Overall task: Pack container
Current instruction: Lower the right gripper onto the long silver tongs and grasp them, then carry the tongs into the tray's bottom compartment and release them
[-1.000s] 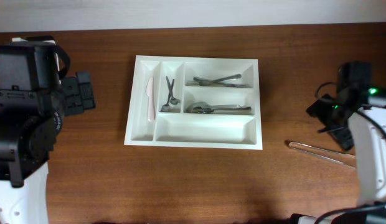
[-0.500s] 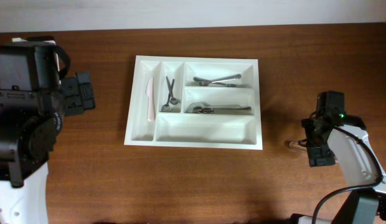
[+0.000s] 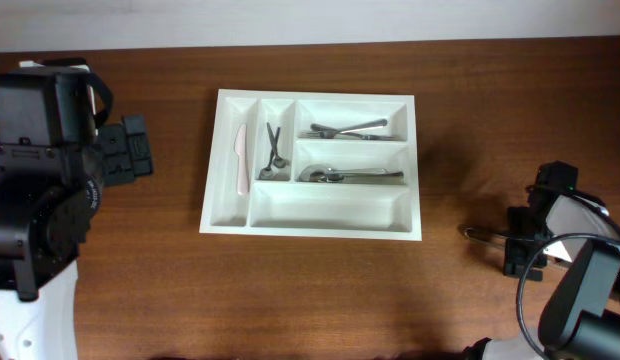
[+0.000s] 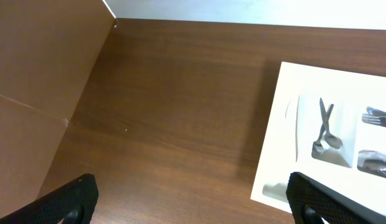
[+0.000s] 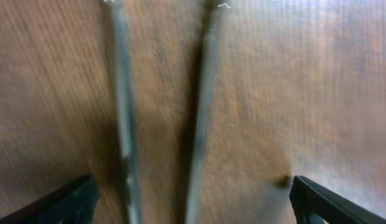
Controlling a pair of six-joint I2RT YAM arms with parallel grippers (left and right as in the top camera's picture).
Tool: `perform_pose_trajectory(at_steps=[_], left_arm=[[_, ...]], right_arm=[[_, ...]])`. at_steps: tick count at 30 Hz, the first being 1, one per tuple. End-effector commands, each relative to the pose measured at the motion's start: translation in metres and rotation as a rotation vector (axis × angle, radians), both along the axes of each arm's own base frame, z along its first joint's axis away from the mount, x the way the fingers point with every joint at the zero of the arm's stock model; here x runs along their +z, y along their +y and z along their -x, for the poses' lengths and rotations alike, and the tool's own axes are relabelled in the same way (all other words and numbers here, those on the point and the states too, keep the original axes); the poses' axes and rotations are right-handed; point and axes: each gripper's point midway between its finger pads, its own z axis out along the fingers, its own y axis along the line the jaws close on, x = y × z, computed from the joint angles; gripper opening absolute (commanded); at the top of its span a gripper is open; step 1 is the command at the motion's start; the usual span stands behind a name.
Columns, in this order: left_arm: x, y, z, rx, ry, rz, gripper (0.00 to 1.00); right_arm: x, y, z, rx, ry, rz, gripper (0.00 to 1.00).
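The white container (image 3: 330, 208) sits at the middle of the bench (image 3: 490, 120), its longest compartment bare. Well to its right lie slim tongs (image 3: 482, 235), long axis pointing toward it. The nearer right end effector (image 5: 194, 202) straddles both tong arms, fingers spread, gripping nothing; the left end effector (image 4: 193, 205), likewise released, hangs far off.
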Motion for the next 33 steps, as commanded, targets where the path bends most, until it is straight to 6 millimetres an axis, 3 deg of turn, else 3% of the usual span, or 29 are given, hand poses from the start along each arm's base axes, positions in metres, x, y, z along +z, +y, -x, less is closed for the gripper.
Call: perform_pose_trajectory(at_steps=[1, 4, 7, 10, 14, 19, 24, 28, 31, 33], left_arm=[[0.004, 0.004, 0.002, 0.010, -0.013, -0.012, 0.99], [0.004, 0.004, 0.002, 0.010, -0.013, -0.012, 0.99], [0.004, 0.004, 0.002, 0.010, -0.013, -0.012, 0.99], [0.004, 0.004, 0.002, 0.010, -0.013, -0.012, 0.99], [0.004, 0.004, 0.002, 0.010, -0.013, -0.012, 0.99], [0.004, 0.004, 0.002, 0.010, -0.013, -0.012, 0.99], [0.004, 0.004, 0.002, 0.010, -0.013, -0.012, 0.99], [0.004, 0.004, 0.002, 0.010, -0.013, -0.012, 0.99], [0.004, 0.004, 0.002, 0.010, -0.013, -0.012, 0.99], [0.004, 0.004, 0.002, 0.010, -0.013, -0.012, 0.99]], right_arm=[[-0.007, 0.000, 0.000, 0.038, 0.008, -0.012, 0.99], [-0.008, -0.003, -0.005, 0.037, -0.011, -0.003, 0.78], [-0.007, -0.003, -0.007, 0.037, -0.017, 0.000, 0.70], [-0.007, -0.004, -0.008, 0.037, -0.022, 0.002, 0.40], [-0.007, -0.004, -0.008, 0.037, -0.023, 0.003, 0.28], [-0.006, -0.005, -0.009, 0.037, -0.026, 0.005, 0.17], [0.004, -0.012, -0.024, 0.121, -0.050, 0.025, 0.10], [0.024, -0.024, -0.049, 0.252, -0.095, 0.068, 0.04], [0.048, -0.035, -0.076, 0.396, -0.139, 0.121, 0.04], [0.074, -0.038, -0.104, 0.567, -0.180, 0.179, 0.04]])
